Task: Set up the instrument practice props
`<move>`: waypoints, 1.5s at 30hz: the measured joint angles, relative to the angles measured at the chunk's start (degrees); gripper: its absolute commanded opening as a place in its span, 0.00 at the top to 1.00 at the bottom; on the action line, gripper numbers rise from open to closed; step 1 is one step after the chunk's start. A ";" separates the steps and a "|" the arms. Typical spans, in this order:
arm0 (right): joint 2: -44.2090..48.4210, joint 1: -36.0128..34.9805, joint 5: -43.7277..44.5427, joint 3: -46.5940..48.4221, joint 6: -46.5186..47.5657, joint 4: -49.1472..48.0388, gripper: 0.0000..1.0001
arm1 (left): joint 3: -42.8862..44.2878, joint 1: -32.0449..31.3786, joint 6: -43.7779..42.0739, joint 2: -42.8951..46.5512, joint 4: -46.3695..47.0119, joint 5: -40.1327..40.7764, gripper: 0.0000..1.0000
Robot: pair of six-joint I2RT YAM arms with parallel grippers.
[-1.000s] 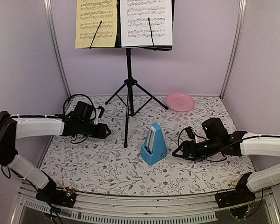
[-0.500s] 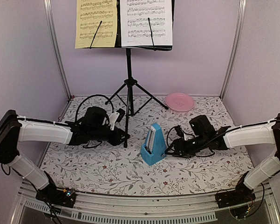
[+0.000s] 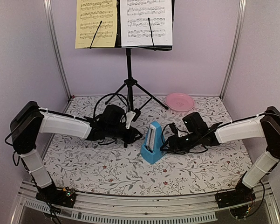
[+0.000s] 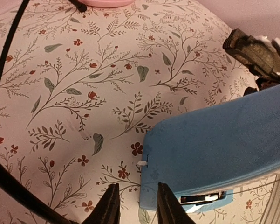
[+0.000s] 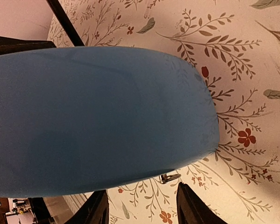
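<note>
Matt blue plastic metronome (image 3: 153,144) stands on smooth floral-printed cloth (image 3: 107,172).

We're looking into a robot test booth, a lab cell rather than a music room. Plain lilac walls (image 3: 200,60) are closing in the left, far and right sides, and bare metal posts (image 3: 56,51) are rising in the far corners. The left arm (image 3: 60,125) and right arm (image 3: 237,130) are reaching in from an aluminium rail (image 3: 144,205) along the near edge of the floral-clothed desk (image 3: 107,172), where the music stand (image 3: 128,70) is standing.
</note>
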State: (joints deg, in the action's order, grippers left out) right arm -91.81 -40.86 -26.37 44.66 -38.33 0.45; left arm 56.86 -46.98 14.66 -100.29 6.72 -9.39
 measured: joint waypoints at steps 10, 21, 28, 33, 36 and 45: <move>-4.11 0.85 1.11 4.33 0.81 1.25 0.50 | 2.16 -0.94 -1.36 -3.69 -3.54 1.27 0.72; -3.26 4.02 1.29 5.38 3.76 2.54 0.41 | 1.88 -2.08 -1.03 -3.50 -3.34 1.55 0.71; 4.33 6.05 0.59 3.02 5.44 2.58 0.18 | -3.26 -2.78 1.03 1.22 0.39 0.70 0.59; 10.29 6.10 -0.13 1.42 6.62 2.08 0.00 | -8.48 -2.75 2.69 7.02 5.03 1.29 0.44; 13.53 5.73 -0.09 0.85 6.86 1.92 0.01 | -9.20 -2.73 2.93 8.20 6.95 2.32 0.43; 14.21 -0.66 2.14 1.99 7.56 2.36 0.01 | -5.97 -2.51 3.45 2.10 7.52 2.45 0.55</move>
State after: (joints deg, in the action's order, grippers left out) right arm -77.60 -41.52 -24.23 46.65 -30.76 2.81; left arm 50.89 -49.50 18.11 -98.19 14.24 -6.94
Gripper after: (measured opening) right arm 0.991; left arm 0.485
